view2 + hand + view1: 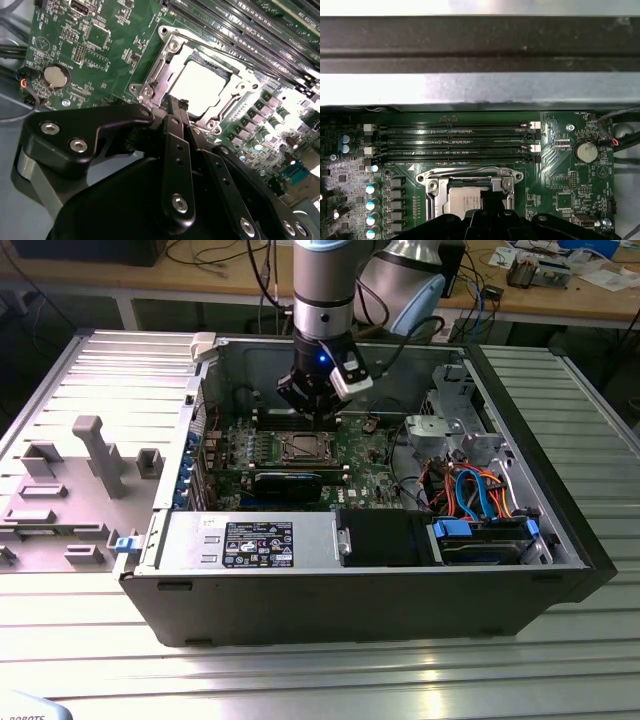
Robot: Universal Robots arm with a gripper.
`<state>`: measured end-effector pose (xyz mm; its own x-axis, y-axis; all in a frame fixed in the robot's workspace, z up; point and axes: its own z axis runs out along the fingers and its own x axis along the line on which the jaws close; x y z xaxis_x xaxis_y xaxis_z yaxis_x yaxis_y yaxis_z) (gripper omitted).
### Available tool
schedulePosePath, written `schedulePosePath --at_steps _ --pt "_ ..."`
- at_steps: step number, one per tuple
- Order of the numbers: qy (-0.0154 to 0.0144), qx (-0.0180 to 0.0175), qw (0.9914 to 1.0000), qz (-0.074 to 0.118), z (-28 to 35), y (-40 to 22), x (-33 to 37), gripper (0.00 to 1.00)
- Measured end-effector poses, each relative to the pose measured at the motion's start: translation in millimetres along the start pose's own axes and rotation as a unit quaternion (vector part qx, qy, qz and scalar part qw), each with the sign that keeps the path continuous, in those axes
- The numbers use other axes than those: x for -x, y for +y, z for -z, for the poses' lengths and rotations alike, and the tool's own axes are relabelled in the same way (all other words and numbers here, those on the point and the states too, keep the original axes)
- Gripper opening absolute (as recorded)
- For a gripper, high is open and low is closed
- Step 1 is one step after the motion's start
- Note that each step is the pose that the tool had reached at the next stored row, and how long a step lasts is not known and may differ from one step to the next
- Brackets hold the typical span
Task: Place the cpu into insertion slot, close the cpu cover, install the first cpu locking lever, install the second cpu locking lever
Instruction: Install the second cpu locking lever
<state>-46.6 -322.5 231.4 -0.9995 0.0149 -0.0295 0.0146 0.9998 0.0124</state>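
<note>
The gripper [313,410] hung with fingers drawn together, empty, just above the insertion slot [303,448] mid-frame. The cpu [202,85] lay seated, the cpu cover [167,57] closed around it.

Your gripper [318,412] hangs over the cpu cover [303,448] with open air between. The memory slots [455,141] and case wall [480,90] crowd one side; a black card [287,485] flanks the other.

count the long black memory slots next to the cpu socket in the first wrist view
4 memory slots, stacked parallel just beyond the insertion slot: one, the next, a third, and the fourth nearest the socket. The gripper hides nothing of them.
</note>
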Motion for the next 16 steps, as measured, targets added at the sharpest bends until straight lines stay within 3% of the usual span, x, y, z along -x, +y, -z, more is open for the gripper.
schedulePosePath --at_steps 8,16 --pt "0.0000 -0.0012 1.00000 0.000 17.2 0.2 0.6 0.11" --pt "0.0000 -0.0021 1.00000 0.000 17.2 -4.1 0.8 0.11"
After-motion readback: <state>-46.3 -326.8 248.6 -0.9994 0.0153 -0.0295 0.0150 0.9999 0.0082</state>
